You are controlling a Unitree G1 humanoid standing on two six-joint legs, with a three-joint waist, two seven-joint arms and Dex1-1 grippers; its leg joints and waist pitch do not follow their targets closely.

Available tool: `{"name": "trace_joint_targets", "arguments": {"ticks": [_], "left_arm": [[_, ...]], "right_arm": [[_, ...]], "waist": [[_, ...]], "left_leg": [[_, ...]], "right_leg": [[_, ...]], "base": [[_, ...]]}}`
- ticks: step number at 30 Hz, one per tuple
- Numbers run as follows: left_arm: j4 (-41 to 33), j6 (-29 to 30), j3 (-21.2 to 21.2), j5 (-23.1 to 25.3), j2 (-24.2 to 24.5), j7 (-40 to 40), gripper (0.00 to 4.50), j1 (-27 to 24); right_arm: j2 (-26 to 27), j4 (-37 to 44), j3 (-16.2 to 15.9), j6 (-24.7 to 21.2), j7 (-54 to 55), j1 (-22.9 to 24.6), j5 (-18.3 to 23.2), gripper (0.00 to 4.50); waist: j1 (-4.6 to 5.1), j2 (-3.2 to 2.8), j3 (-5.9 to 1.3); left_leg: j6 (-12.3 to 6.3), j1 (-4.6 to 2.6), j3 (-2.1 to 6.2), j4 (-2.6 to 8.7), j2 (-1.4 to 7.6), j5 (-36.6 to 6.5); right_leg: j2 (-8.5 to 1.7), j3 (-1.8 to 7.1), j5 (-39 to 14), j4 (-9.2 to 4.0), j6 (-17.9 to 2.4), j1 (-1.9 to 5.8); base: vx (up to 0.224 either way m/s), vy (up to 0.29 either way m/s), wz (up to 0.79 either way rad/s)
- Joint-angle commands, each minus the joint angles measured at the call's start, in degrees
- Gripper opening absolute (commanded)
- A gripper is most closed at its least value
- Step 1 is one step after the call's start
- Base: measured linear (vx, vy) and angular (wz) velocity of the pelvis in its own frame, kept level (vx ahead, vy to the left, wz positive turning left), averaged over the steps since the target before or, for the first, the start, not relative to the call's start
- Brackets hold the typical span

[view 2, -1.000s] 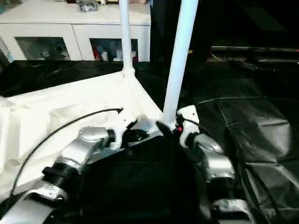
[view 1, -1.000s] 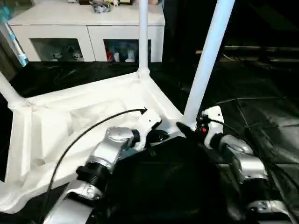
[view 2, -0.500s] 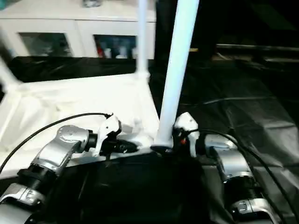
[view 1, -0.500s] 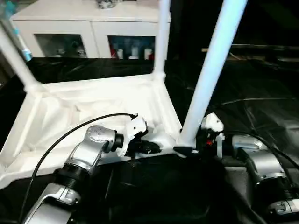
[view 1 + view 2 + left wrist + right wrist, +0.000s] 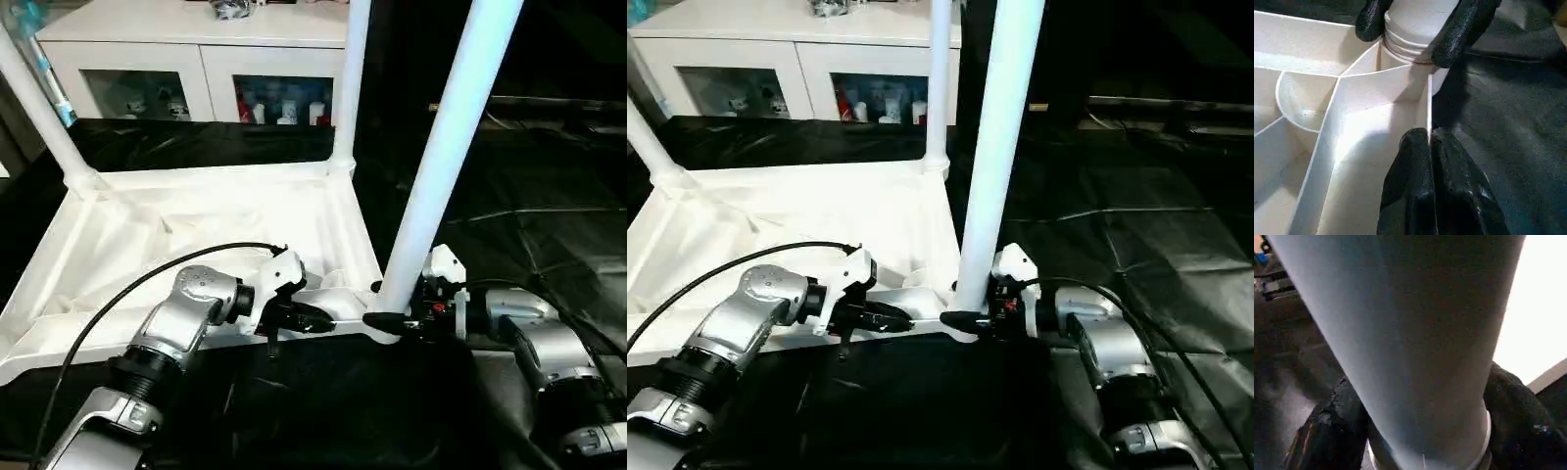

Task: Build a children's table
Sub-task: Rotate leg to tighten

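Right gripper (image 5: 384,318) clamps the base of a long round white plastic leg (image 5: 446,147), stiff, light, probably slippery. Left gripper (image 5: 1428,142) pinches the rim of the upturned white plastic tabletop (image 5: 196,220); low grips give best control.

An upturned white children's table (image 5: 794,220) lies on black sheeting (image 5: 1136,235), three legs standing up. The right end effector (image 5: 965,320) clasps the base of the nearest leg (image 5: 994,157) at its corner socket; the left end effector (image 5: 890,317) pinches the table's near rim. A white cabinet (image 5: 794,59) stands behind.
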State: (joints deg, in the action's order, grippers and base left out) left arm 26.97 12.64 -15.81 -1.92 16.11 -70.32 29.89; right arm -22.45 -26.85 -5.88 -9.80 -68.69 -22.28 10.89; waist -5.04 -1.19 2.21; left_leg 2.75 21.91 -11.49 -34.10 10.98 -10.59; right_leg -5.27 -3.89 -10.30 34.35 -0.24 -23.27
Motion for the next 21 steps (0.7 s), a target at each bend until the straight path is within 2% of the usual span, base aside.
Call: {"name": "trace_joint_targets", "arguments": {"ticks": [1,2,3,4,5,6,7,8,9,10,11,12,13,15,16,17,19,20,21], "left_arm": [[0.2,-1.6,2.0,-0.4,-2.0,5.8,0.00,3.3],[1.7,-1.6,2.5,0.4,-3.3,9.3,0.00,4.0],[4.5,-0.8,3.4,1.7,-6.3,16.5,0.00,5.6],[5.3,-0.6,3.5,2.2,-7.3,18.6,0.00,6.0],[6.0,-0.5,3.7,2.5,-8.1,20.4,0.00,6.3],[7.1,-0.2,4.0,2.9,-9.5,23.2,0.00,6.9],[7.7,0.0,4.1,3.0,-10.2,24.6,0.00,7.2],[8.2,0.1,4.1,3.1,-11.5,26.2,0.00,7.5],[8.5,0.1,4.1,3.2,-12.2,27.1,0.00,7.7],[8.5,0.1,4.1,3.2,-12.2,27.1,0.00,7.7],[8.7,0.1,3.6,3.0,-14.5,28.0,0.00,7.9],[8.2,0.1,2.9,2.8,-15.7,27.2,0.00,7.9],[8.1,0.1,2.8,2.7,-15.9,27.1,0.00,7.8],[7.4,-0.1,2.3,2.4,-15.9,25.1,0.00,7.6],[7.6,-0.3,2.2,2.4,-15.9,24.8,0.00,7.6],[7.7,-0.8,2.1,2.3,-15.7,24.3,0.00,7.6],[7.4,-1.1,2.0,2.1,-14.8,23.0,0.00,7.4],[7.3,-1.0,1.9,2.1,-14.6,22.7,0.00,7.3],[6.6,-1.3,1.8,1.8,-13.3,20.8,0.00,6.9]], "right_arm": [[1.6,0.0,-2.4,-1.8,0.3,1.9,-0.7,2.72],[3.2,-1.5,-1.7,-1.4,5.3,2.0,-1.8,2.71],[7.5,-5.7,0.8,-0.4,18.1,1.5,-4.0,2.70],[9.1,-7.0,1.7,-0.4,22.3,1.2,-4.5,2.70],[10.2,-7.8,2.3,-0.6,25.4,1.0,-4.8,2.70],[12.3,-9.1,3.4,-1.1,30.9,0.6,-5.1,2.69],[13.4,-9.8,3.9,-1.4,33.8,0.3,-5.3,2.69],[14.9,-10.3,4.2,-2.7,36.4,0.0,-5.4,2.69],[15.9,-10.5,4.3,-3.7,37.7,-0.3,-5.3,2.69],[15.9,-10.5,4.3,-3.7,37.7,-0.3,-5.3,2.69],[18.7,-10.3,3.1,-3.6,38.8,-0.9,-5.6,2.69],[20.2,-9.2,1.6,-2.7,37.0,-1.3,-5.6,2.69],[20.4,-9.1,1.4,-2.7,36.7,-1.3,-5.5,2.69],[20.7,-7.6,0.8,-2.7,33.8,-1.3,-4.6,3.25],[20.9,-7.3,0.9,-2.6,33.5,-1.4,-4.4,3.39],[20.8,-7.2,1.0,-2.5,32.8,-1.4,-4.1,3.41],[19.7,-6.5,0.8,-2.4,30.4,-1.3,-3.3,3.44],[19.5,-6.4,0.8,-2.4,30.0,-1.3,-3.2,3.66],[17.6,-5.2,0.4,-2.9,26.7,-1.0,-2.3,3.81]], "waist": [[0.28,0.34,-3.23],[0.15,0.13,-3.26],[0.65,0.15,-2.87],[0.96,-0.12,-2.75],[1.21,0.17,-2.66],[1.48,0.11,-2.58],[1.78,0.12,-2.49],[2.18,-0.37,-2.41],[2.52,-0.12,-2.46],[2.52,-0.12,-2.46],[2.72,-0.16,-2.40],[2.83,-0.18,-2.33],[2.96,-0.04,-2.26],[3.01,-0.20,-2.43],[3.05,0.19,-2.50],[2.95,-0.06,-2.59],[3.02,-0.18,-2.66],[2.99,0.21,-2.69],[2.99,0.14,-2.72]], "left_leg": [[-3.84,-1.36,0.90,4.00,2.61,-11.2],[-3.14,-1.60,0.96,4.04,2.66,-12.2],[-1.72,-1.62,0.94,4.33,2.49,-13.7],[0.03,-1.71,1.40,4.60,2.29,-16.5],[0.49,-1.72,1.42,4.74,2.19,-17.7],[1.28,-2.00,1.60,4.84,2.22,-19.3],[1.48,-2.14,1.70,4.88,2.17,-20.4],[1.65,-2.22,1.93,4.95,2.04,-22.3],[1.49,-2.34,1.92,5.00,2.02,-23.2],[1.49,-2.34,1.92,5.00,2.02,-23.2],[1.04,-2.22,1.91,5.13,1.97,-23.4],[0.93,-2.42,1.98,5.14,1.93,-24.2],[0.76,-2.33,1.99,5.17,1.90,-24.7],[0.38,-2.24,2.12,5.28,2.01,-24.1],[0.18,-2.06,2.05,5.31,2.03,-23.5],[-0.05,-1.95,2.07,5.40,2.11,-22.4],[-0.32,-1.75,2.01,5.50,2.24,-21.2],[-0.71,-1.65,1.92,5.45,2.21,-20.6],[-1.08,-1.65,1.79,5.37,2.22,-20.1]], "right_leg": [[-3.14,2.36,-9.3,-3.84,-14.8,2.65],[-3.28,2.44,-10.9,-3.96,-14.4,2.55],[-3.18,2.53,-13.3,-4.42,-13.9,2.12],[-3.42,2.30,-18.6,-4.65,-12.4,2.39],[-3.40,2.23,-21.1,-5.08,-11.4,2.44],[-3.48,2.31,-23.9,-5.44,-10.0,2.16],[-3.42,2.23,-25.2,-5.61,-9.7,2.01],[-3.42,2.06,-27.8,-5.94,-8.7,2.07],[-3.37,1.98,-28.5,-6.35,-8.0,1.99],[-3.37,1.98,-28.5,-6.35,-8.0,1.99],[-3.24,2.06,-28.3,-6.51,-7.6,1.91],[-3.30,1.98,-29.3,-6.71,-7.4,1.76],[-3.28,1.95,-30.0,-6.80,-7.1,1.78],[-3.34,2.06,-29.2,-6.77,-7.0,1.89],[-3.33,2.09,-28.6,-6.72,-7.1,2.00],[-3.39,2.15,-26.9,-6.46,-7.6,2.14],[-3.35,2.22,-23.7,-6.16,-8.7,2.31],[-3.38,2.27,-22.6,-5.97,-9.2,2.42],[-3.39,2.32,-21.8,-5.92,-9.6,2.51]], "base": [[0.000,0.000,0.00],[0.000,0.000,0.00],[0.000,0.000,0.00],[0.000,0.000,0.00],[0.000,0.000,0.00],[0.000,0.000,0.00],[0.000,0.000,0.00],[0.000,0.000,0.00],[0.000,0.000,0.00],[0.000,0.000,0.00],[0.000,0.000,0.00],[0.000,0.000,0.00],[0.000,0.000,0.00],[0.000,0.000,0.00],[0.000,0.000,0.00],[0.000,0.000,0.00],[0.000,0.000,0.00],[0.000,0.000,0.00],[0.000,0.000,0.00]]}}
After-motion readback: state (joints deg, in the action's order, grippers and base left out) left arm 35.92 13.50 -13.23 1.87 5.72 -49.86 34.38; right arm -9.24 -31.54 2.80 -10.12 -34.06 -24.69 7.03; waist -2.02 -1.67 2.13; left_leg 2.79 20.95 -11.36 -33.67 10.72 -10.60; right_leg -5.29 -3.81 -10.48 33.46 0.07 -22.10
